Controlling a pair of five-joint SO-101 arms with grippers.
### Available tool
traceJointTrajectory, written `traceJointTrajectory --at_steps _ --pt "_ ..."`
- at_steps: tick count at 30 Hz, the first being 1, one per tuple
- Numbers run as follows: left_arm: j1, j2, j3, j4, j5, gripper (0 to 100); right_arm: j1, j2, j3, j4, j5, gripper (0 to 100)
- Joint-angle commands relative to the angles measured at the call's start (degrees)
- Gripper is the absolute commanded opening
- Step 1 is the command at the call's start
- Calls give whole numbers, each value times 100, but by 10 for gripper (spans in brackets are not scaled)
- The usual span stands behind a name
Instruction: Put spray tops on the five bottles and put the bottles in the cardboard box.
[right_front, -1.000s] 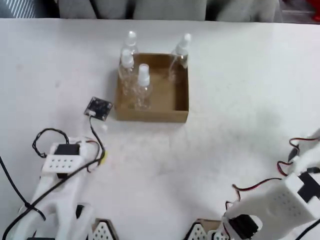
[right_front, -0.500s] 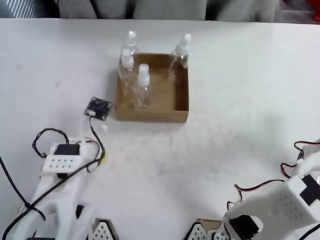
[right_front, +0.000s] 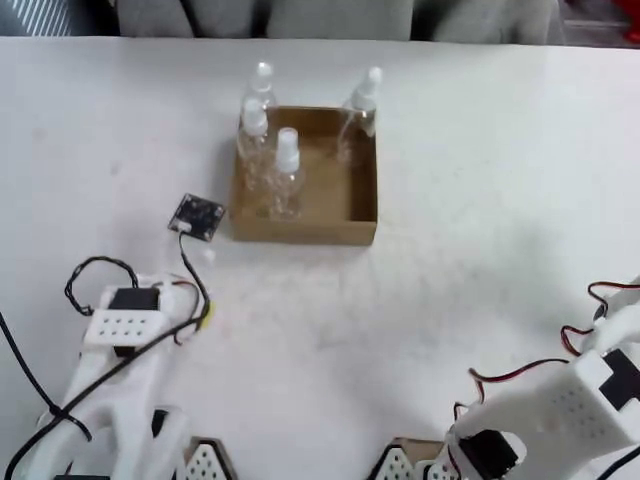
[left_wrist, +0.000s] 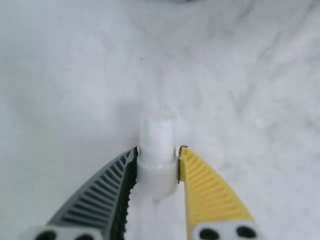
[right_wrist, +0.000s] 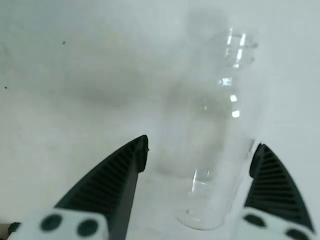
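Observation:
The cardboard box (right_front: 360, 215) stands at mid-table. Several clear bottles with white spray tops, such as one bottle (right_front: 287, 172), stand upright in it or at its far wall. In the left wrist view my left gripper (left_wrist: 157, 156) is shut on a white spray top (left_wrist: 157, 142), just above the white table. In the right wrist view my right gripper (right_wrist: 200, 150) is open. A clear bottle without a top (right_wrist: 220, 125) lies between its black fingers, close to one and apart from the other.
A small black board on a cable (right_front: 197, 215) lies just left of the box. The left arm (right_front: 120, 330) is at the near left corner and the right arm (right_front: 580, 400) at the near right edge. Bare white table lies between them and the box.
The right arm has shifted slightly toward the near right edge of the table, then stopped. The left arm, the box and its bottles have not moved.

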Motion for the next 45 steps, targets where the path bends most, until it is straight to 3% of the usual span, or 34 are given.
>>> traceJointTrajectory --at_steps 1,9,13,19,29,45 --pt "13 -171 -35 -53 9 50 -22 -92 -466 92 97 291" --pt "13 -171 -35 -53 9 50 145 -374 -642 110 105 271" --pt "13 -171 -35 -53 -62 50 277 -857 -413 145 97 202" --pt "13 -171 -35 -53 -299 50 295 -1226 193 66 88 200" --pt "31 -171 -35 -53 -325 50 462 -1402 809 -1024 -396 201" --pt "22 -171 -35 -53 -325 50 -207 -1007 809 -1385 -352 201"
